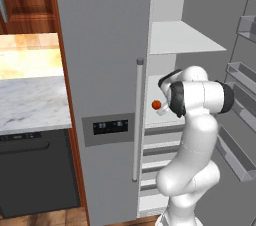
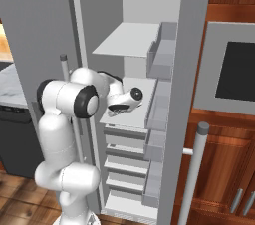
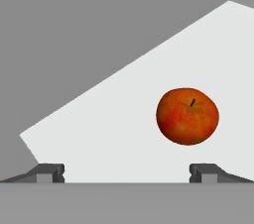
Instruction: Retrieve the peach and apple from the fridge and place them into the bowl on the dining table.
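Your arm reaches forward into the open fridge [image 1: 110,45], its wrist bent so the hand [image 3: 127,172] points in over the white middle shelf [image 3: 124,119]. Your hand is spread wide and holds nothing, its fingertips [image 3: 49,172] well apart and touching nothing. The apple [image 3: 187,116] sits on that shelf ahead of the hand, toward its right fingertip: round, deep orange-red, with a short dark stem.

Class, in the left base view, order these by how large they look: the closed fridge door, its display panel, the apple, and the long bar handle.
1. closed fridge door
2. bar handle
3. display panel, though its area looks close to the handle's, so that order is unsure
4. apple
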